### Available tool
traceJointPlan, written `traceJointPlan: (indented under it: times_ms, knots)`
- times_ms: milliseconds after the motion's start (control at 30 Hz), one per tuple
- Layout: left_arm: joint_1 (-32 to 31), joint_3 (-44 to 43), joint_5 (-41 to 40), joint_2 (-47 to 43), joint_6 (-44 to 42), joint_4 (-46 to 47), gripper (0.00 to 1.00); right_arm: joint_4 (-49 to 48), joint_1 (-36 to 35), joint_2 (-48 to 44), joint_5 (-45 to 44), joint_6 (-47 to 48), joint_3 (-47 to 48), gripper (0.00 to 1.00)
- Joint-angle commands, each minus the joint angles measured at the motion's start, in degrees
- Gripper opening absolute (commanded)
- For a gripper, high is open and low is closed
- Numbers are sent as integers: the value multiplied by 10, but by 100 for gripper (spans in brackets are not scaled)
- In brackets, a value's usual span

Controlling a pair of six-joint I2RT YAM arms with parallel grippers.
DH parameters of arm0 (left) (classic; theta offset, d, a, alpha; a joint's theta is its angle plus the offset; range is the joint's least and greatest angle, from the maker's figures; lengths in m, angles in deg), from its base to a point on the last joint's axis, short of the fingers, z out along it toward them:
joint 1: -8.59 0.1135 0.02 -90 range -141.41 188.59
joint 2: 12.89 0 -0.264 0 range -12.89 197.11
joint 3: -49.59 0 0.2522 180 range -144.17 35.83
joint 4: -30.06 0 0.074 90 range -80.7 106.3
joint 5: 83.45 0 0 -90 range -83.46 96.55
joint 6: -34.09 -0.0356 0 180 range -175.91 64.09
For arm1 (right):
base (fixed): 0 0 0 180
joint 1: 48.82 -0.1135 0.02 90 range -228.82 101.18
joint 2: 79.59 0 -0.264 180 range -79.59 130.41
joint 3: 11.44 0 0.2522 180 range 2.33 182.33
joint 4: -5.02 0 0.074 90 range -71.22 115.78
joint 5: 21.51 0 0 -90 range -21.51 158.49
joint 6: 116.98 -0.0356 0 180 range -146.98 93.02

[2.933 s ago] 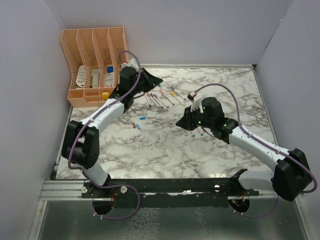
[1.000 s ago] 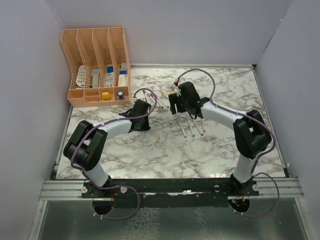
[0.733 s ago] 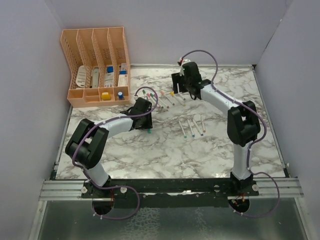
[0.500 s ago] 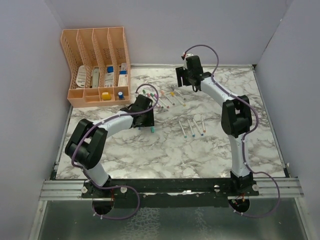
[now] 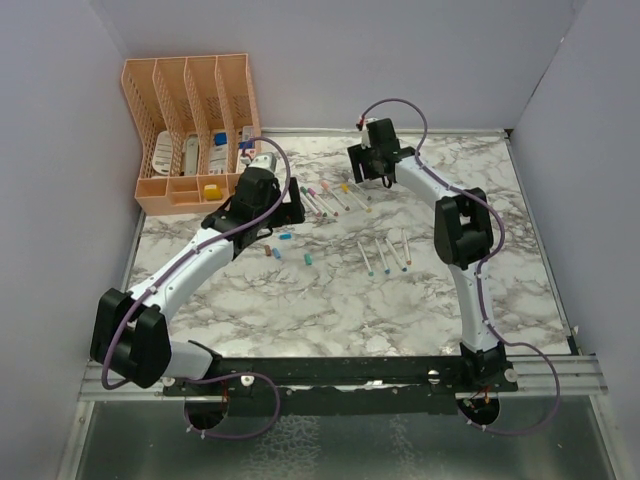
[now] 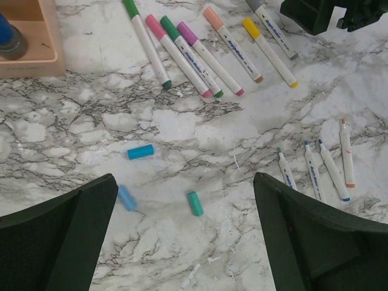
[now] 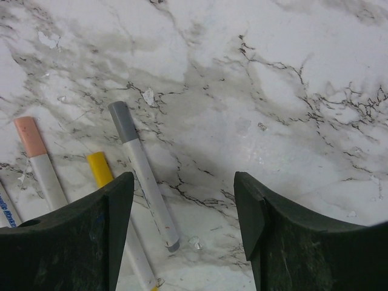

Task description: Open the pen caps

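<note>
Pen caps (image 6: 140, 151): three lie loose on the tabletop (image 6: 73, 121), centre-left of the left wrist view, two blue, one green; four uncapped pens (image 6: 330, 170) at right; seven capped pens (image 6: 185, 57) along the top. Left fingers (image 6: 60, 236) spread wide, empty; right fingers (image 7: 73, 242) spread, empty, above the grey-capped pen (image 7: 142, 173). Judged: between pulls, most caps still on; next move calls for one arm pinching a barrel, the other its cap. Fourth loose cap seen in the top view, not in the left wrist view; lower corners blocked by fingers.
</note>
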Motion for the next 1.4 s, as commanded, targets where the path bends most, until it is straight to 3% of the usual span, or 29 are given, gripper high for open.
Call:
traceJointPlan:
  times_ms: [0, 967, 1033, 1300, 1367]
  knots:
    - [16, 16, 2, -15, 2, 12, 98, -3, 0, 8, 22, 8, -5, 65]
    - [45, 45, 25, -21, 19, 37, 98, -24, -1, 17, 53, 8, -55, 55]
    - [46, 46, 26, -21, 20, 37, 98, -21, 0, 19, 54, 9, -55, 49]
    - [49, 45, 33, -36, 32, 37, 98, -2, -1, 18, 53, 3, -68, 3]
    - [49, 44, 37, -44, 38, 37, 97, -2, -1, 8, 40, -3, -71, 1]
